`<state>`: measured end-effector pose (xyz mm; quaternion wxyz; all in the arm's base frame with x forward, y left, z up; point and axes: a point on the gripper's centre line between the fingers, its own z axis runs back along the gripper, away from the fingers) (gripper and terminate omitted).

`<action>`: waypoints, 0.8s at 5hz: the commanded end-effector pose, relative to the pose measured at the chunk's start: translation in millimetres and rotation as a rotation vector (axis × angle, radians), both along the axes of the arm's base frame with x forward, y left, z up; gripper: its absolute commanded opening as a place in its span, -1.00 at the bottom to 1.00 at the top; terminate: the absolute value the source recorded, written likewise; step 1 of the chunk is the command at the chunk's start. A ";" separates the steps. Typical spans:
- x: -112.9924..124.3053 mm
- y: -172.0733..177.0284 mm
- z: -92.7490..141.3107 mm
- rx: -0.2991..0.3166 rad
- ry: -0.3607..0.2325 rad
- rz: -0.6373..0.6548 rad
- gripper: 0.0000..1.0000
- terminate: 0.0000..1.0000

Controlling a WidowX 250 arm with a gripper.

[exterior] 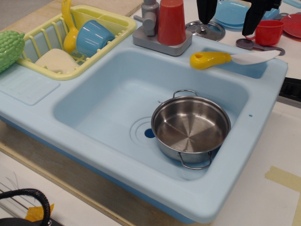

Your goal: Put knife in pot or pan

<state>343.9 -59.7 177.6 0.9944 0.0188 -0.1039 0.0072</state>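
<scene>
The knife (225,59) lies flat on the back rim of the light blue toy sink (42,108), yellow handle to the left, white blade pointing right. The shiny steel pot (190,130) stands upright and empty in the sink basin, right of the drain, its wire loop handles at front and back. My gripper (229,21) hangs above and just behind the knife at the top edge of the view. Its two black fingers (206,12) are spread wide apart with nothing between them.
A grey tap with a red cup (171,21) stands at the back rim. A yellow dish rack (75,40) at left holds a blue cup, a yellow spoon and a pale block. A round metal lid (205,29), a red cup (268,32) and plates lie behind.
</scene>
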 end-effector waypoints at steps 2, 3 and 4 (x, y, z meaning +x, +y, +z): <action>-1.3 0.9 -2.9 0.015 -0.015 -0.032 1.00 -1.00; -1.5 2.3 -7.2 0.038 -0.016 -0.116 1.00 -1.00; 3.2 4.2 -10.6 0.053 -0.004 -0.175 1.00 -1.00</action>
